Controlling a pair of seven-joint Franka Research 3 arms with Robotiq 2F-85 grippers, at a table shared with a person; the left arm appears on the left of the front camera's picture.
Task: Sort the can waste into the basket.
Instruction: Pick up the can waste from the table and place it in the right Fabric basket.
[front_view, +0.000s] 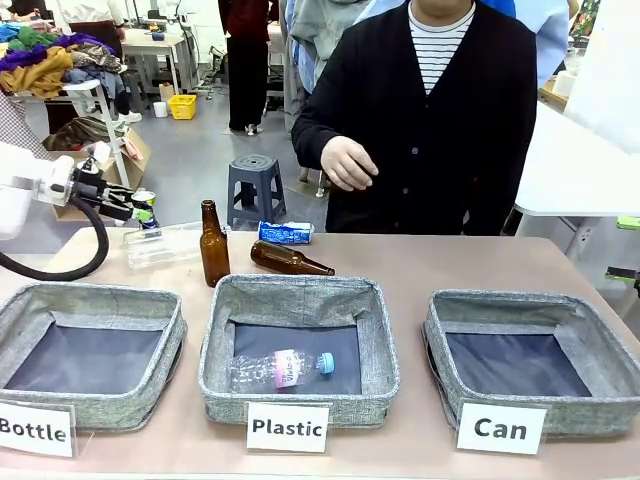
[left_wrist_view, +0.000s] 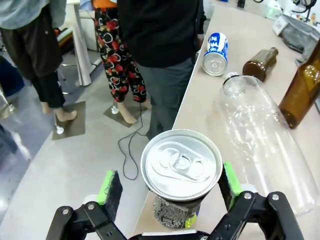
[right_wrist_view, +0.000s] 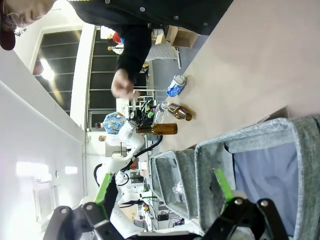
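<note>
Left gripper (left_wrist_view: 170, 181) wide open, green pads (left_wrist_view: 111, 186) either side of dark can (left_wrist_view: 181, 164), one pad clear of it. Can round, shiny silver top, at table (front_view: 420, 265) far left edge. Blue-white can (front_view: 285, 232) lies near far edge. Right gripper (right_wrist_view: 162, 189) wide open, holds nothing, above grey woven basket (front_view: 520, 302).

left fingers (left_wrist_view: 111, 190) and right fingers (right_wrist_view: 221, 185) spread apart

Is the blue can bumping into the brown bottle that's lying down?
Apart. The left wrist view shows a strip of bare table between the blue can and the lying brown bottle.
</note>
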